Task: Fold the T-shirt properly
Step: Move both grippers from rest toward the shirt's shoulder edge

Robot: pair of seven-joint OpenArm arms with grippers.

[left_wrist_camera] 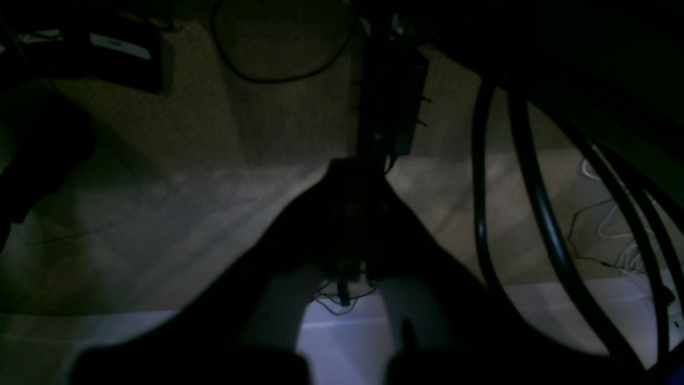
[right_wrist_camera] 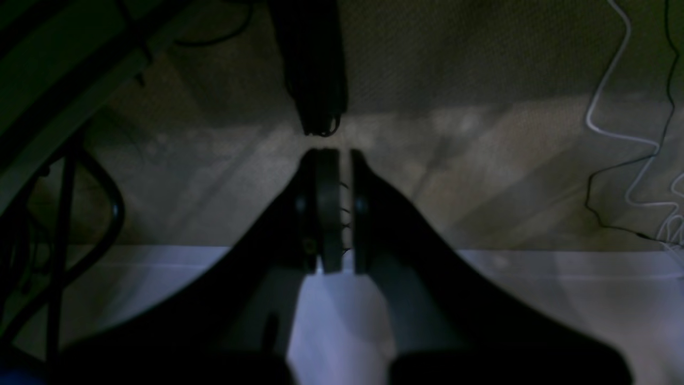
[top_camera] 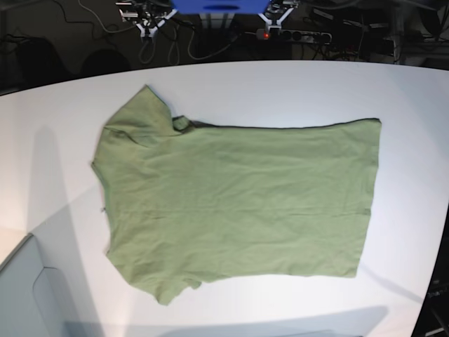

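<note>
The olive-green T-shirt (top_camera: 238, 196) lies spread flat on the white table (top_camera: 280, 84) in the base view. Its neckline and both short sleeves point left and its hem points right. Both arms show at the top of the base view. In the left wrist view my left gripper (left_wrist_camera: 355, 171) is a dark shape hanging over the carpeted floor, its jaws together on nothing. In the right wrist view my right gripper (right_wrist_camera: 342, 155) also hangs over the floor, its fingers nearly touching and holding nothing. The T-shirt is out of both wrist views.
Black cables (left_wrist_camera: 534, 203) curve down the right of the left wrist view. A white cable (right_wrist_camera: 609, 107) trails over the carpet (right_wrist_camera: 481, 176) in the right wrist view. Behind the table stand a blue box (top_camera: 217, 5) and a power strip (top_camera: 302, 34).
</note>
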